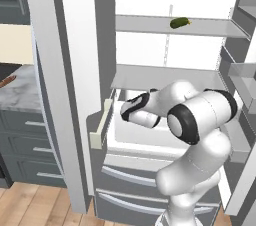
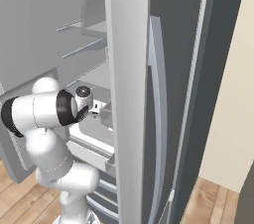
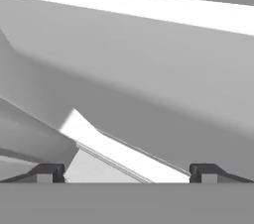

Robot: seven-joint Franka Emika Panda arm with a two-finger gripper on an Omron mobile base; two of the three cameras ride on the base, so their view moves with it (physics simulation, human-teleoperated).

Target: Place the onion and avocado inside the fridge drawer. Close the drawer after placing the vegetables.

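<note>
The fridge drawer (image 1: 102,122) is pulled out below the lowest shelf, a wide white box with a pale cream side edge. My arm bends in front of it, and the hand (image 1: 136,110) reaches over its open top. In the hand view my gripper (image 3: 128,173) is open: the two dark fingertips (image 3: 49,172) stand far apart with nothing between them, facing pale slanted walls and a white edge (image 3: 119,153) close by. The right base view shows the hand (image 2: 83,98) just inside the fridge. The onion and the avocado are out of view.
An elongated green pickle-like item (image 1: 180,22) lies on an upper fridge shelf. The open left fridge door (image 1: 65,95) stands beside the drawer, and the right door (image 2: 129,94) is close to the arm. Grey freezer drawer fronts (image 1: 130,177) sit below. A marble counter (image 1: 20,92) is at far left.
</note>
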